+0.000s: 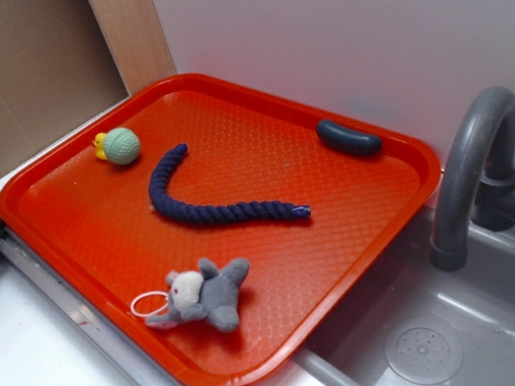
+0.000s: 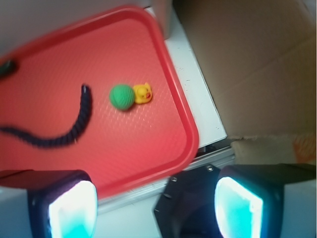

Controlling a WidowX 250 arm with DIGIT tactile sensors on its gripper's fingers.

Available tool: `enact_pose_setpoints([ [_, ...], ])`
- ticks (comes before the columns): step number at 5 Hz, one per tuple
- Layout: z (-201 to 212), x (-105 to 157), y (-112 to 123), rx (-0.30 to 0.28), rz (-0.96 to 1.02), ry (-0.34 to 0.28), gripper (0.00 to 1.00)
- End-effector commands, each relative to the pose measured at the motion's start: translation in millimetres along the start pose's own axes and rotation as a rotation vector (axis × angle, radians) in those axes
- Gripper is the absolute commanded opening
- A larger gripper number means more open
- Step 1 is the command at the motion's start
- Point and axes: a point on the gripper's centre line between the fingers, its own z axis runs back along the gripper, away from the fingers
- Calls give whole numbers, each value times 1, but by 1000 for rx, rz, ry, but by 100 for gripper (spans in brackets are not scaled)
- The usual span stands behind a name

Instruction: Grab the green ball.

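Surface: red tray [image 1: 96, 233] w/ textured floor, propped over a grey sink [image 1: 418, 338]; white wall behind, grey faucet [image 1: 467, 177] to one side.
Green ball: green ball [image 1: 121, 145] sits on tray near its rim, ribbed surface. You see it in wrist view too [image 2: 122, 96], mid-frame, nothing gripping it.
Duck: yellow duck [image 1: 100, 145] touching the ball, on the rim side.
Rope: dark blue rope [image 1: 211, 209] curves across tray centre, apart from the ball.
Plush: grey plush toy [image 1: 205, 295] w/ white loop, at near edge, well apart from the ball.
Dark obj: dark oblong piece [image 1: 348, 137] by far rim.
Gripper: gripper [image 2: 156, 208] only in wrist view; jaws spread wide, nothing between pads, off the tray edge from the ball.
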Motion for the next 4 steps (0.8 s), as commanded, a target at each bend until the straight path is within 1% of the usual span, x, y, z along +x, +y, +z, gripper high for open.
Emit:
enact_pose_setpoints([
  [1,-28,24,-6,-26,454,-14,100],
  [2,-50,43,-13,-22,644,-42,100],
  [3,-75,64,-26,-46,768,-80,100],
  [4,-103,70,-42,-31,779,-69,100],
])
